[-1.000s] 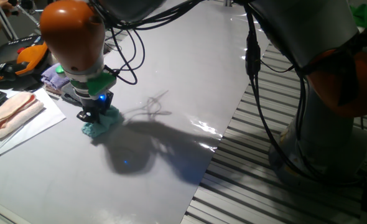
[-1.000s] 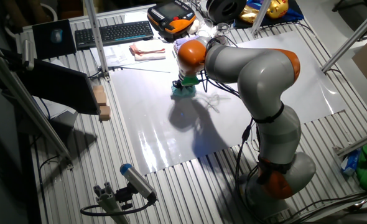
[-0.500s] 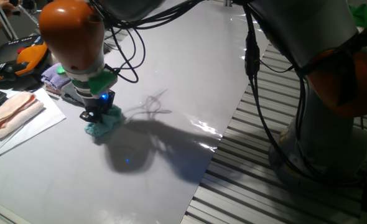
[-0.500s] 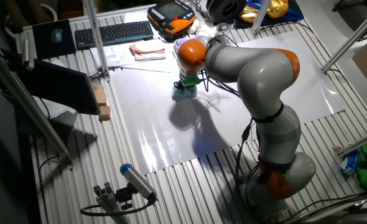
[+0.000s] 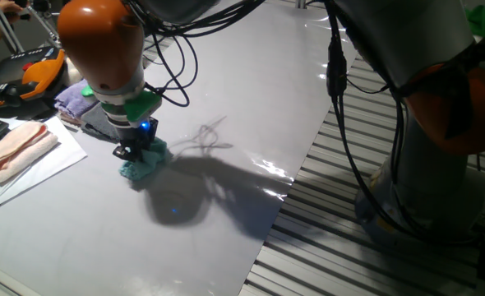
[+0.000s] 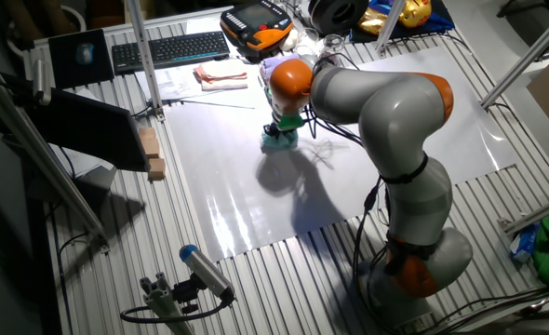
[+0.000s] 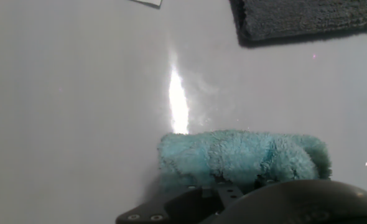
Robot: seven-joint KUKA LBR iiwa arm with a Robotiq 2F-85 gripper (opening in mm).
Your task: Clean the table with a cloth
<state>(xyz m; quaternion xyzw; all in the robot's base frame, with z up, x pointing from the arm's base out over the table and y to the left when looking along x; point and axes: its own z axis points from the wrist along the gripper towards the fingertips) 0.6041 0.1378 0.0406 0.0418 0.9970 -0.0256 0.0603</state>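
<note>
**Robot arm presses a teal cloth onto a glossy surface, mid-wipe**

A large grey and orange robot arm reaches over a pale, glossy surface (image 5: 226,74). Its claw (image 5: 136,154) points straight down and is pinching a small, fluffy teal cloth (image 5: 143,164), holding it bunched against the surface. A small blue light glows on the hand just above the fingers. The arm throws a broad dark shadow across the bare area to the right of the cloth.

In the hand view, the cloth (image 7: 239,158) fills the lower middle of the picture as a rolled, terry-textured bundle, with the dark body of the claw just under it. Bright streaks of reflected light run across the surface beyond. A dark grey cloth (image 7: 308,18) lies at the top right corner, apart from the teal one.

From the other fixed view, the cloth (image 6: 279,140) sits near the far left part of the surface, close to a lilac cloth (image 5: 74,97), a peach-coloured cloth (image 5: 12,148) on a sheet of paper, a keyboard (image 6: 167,48) and an orange and black handset (image 6: 254,23).

The step in hand appears to be the wiping itself, with the cloth gripped and in contact. Most of the surface looks unvisited, so the next move probably calls for sliding the cloth sideways under steady downward pressure, keeping it flat and clear of the nearby cloths and paper.
</note>
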